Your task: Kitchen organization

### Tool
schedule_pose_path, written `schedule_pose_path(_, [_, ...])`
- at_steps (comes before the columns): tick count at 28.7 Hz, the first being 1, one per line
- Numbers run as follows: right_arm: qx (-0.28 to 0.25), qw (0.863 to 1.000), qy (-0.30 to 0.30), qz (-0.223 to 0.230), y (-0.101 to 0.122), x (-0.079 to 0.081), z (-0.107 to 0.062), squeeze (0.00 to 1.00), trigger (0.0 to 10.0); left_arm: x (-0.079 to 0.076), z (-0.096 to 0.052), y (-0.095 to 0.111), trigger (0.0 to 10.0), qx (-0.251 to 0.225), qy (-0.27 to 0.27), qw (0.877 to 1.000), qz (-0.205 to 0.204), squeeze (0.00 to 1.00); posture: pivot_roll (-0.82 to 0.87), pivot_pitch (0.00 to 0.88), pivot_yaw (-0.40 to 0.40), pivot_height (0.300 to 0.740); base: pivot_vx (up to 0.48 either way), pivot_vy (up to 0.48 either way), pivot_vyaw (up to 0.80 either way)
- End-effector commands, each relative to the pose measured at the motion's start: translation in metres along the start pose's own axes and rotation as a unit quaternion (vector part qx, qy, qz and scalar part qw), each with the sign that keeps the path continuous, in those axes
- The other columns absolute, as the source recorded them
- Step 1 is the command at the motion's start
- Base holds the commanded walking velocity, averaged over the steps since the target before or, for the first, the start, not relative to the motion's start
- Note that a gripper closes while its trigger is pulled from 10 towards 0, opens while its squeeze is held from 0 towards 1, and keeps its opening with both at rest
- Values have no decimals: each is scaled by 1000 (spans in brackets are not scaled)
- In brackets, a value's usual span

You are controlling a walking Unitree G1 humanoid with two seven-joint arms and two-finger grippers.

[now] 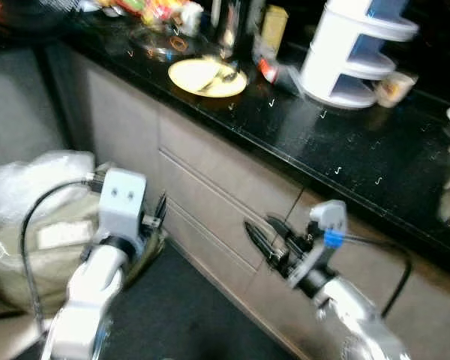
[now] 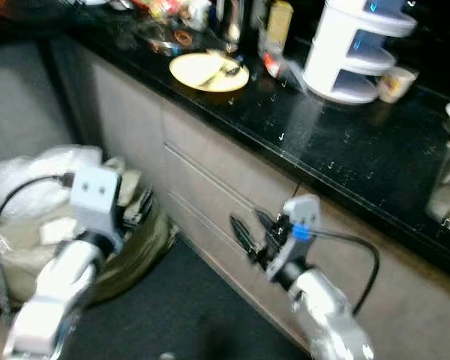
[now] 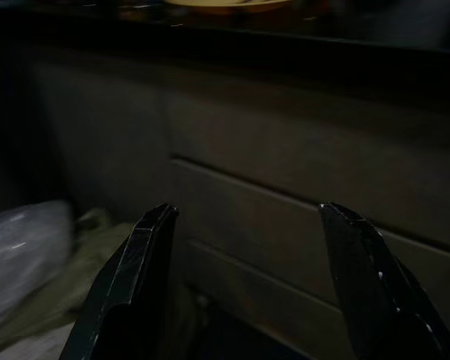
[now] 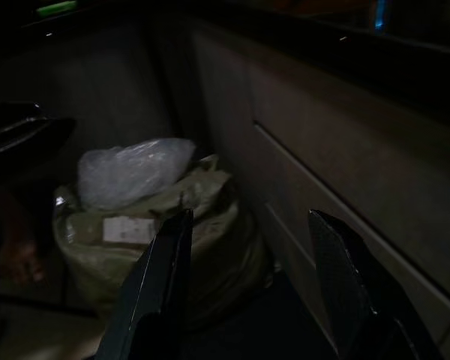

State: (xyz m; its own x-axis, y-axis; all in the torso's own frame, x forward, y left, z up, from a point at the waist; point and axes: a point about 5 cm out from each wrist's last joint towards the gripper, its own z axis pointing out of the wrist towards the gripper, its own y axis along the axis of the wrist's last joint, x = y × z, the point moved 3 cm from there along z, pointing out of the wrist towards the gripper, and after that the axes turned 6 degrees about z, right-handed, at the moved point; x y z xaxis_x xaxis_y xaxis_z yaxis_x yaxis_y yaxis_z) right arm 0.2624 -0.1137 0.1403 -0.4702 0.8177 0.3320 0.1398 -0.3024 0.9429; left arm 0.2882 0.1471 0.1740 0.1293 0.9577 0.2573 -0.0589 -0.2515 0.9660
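While both arms are held low before the grey kitchen drawer fronts (image 1: 210, 187), the left gripper (image 3: 244, 285) and the right gripper (image 4: 247, 292) are seen spread wide, nothing held. A round yellow plate (image 1: 207, 77) is set on the glossy black countertop (image 1: 337, 150), far left of a white tiered plastic rack (image 1: 356, 52). A stuffed olive bag (image 4: 157, 232) is slumped near left.

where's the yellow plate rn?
In the left eye view the yellow plate sits on the black counter, near its front edge, left of the white tiered rack, with cutlery lying on it.
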Motion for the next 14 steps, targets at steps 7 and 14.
schedule_pose_path(7, [-6, 1000, -4, 9, 2, -3, 0, 0, 10000, -2, 3, -2, 10000, -2, -4, 1000, -14, 0, 96, 16, -173, 740, 0, 0, 0])
schedule_pose_path(14, [-8, 1000, 2, 10, 3, -2, 1, 0, 10000, -3, 2, -2, 10000, -2, -6, 1000, -17, 0, 98, 16, -173, 740, 142, 0, 0])
